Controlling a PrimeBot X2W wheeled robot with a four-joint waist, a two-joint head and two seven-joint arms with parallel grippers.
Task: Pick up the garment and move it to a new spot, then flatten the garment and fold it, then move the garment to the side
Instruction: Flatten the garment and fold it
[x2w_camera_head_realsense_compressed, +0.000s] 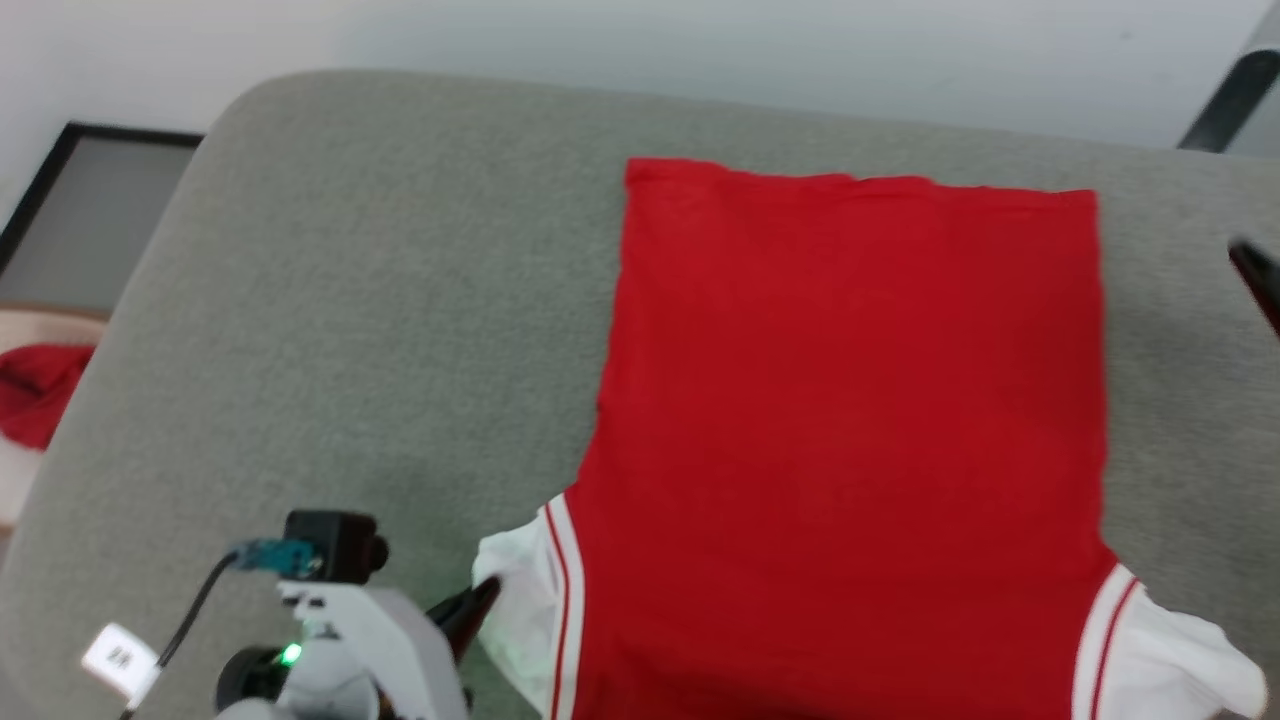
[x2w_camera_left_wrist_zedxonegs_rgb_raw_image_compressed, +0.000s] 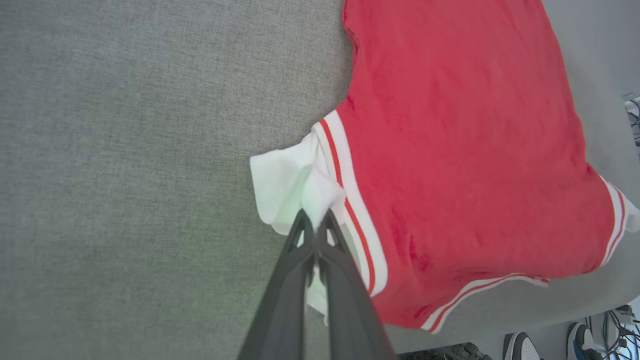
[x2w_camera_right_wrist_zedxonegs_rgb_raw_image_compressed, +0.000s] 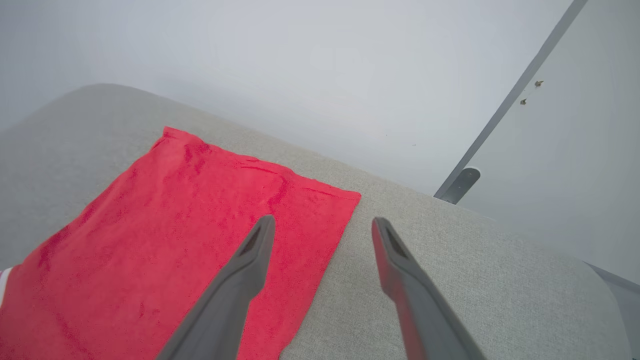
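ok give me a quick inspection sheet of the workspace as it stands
surface: grey padded cushion
job's things: red garment spread flat, hem away from the robot, one white sleeve bunched
clutter: red cloth off the cushion's left side
claws: left claw shut on the white sleeve; right claw open, holding nothing, over the hem corner
cables: black lead at the left wrist; cables on the floor
surroundings: pale wall, shoes on the floor

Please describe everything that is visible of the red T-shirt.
The red T-shirt is soft, fuzzy cloth with white sleeve ends and striped trim. It lies spread flat on the grey cushion, hem farthest away. The left hand is shut on one white sleeve end; the right hand is open beside it.
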